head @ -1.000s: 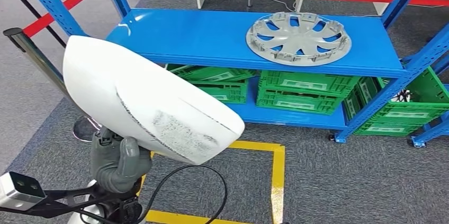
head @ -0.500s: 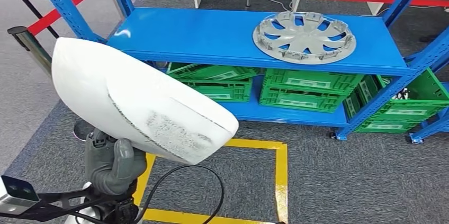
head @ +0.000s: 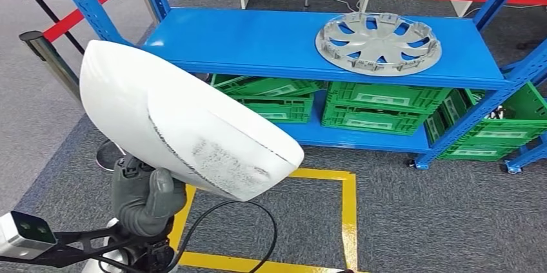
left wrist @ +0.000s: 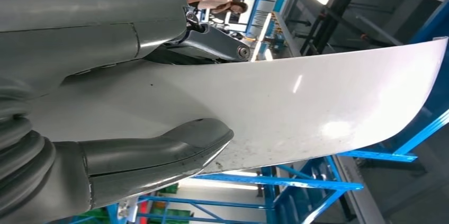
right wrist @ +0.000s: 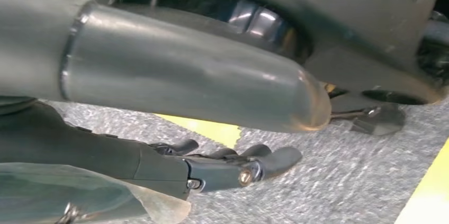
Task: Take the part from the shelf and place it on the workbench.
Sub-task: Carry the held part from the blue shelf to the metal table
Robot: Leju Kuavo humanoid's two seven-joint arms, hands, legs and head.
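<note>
A large white curved shell part (head: 180, 124) is held up off the shelf, in front of me at the left. My left hand (head: 147, 199) grips it from underneath at its lower edge. In the left wrist view the thick grey thumb (left wrist: 159, 150) presses against the white part (left wrist: 317, 102), with darker fingers on its other side. My right hand (right wrist: 212, 166) hangs low over the grey carpet, its dark fingers stretched out and holding nothing.
The blue shelf (head: 258, 40) stands ahead with a grey wheel cover (head: 378, 44) on its top board and green crates (head: 374, 108) below. Yellow tape (head: 348, 221) marks the carpet. A post with a red belt (head: 48, 60) stands at the left. A black cable (head: 219, 228) loops near my arm.
The whole view has shifted a little, so the camera moved. The white part stays in my left hand, now slightly higher and further right in the picture.
</note>
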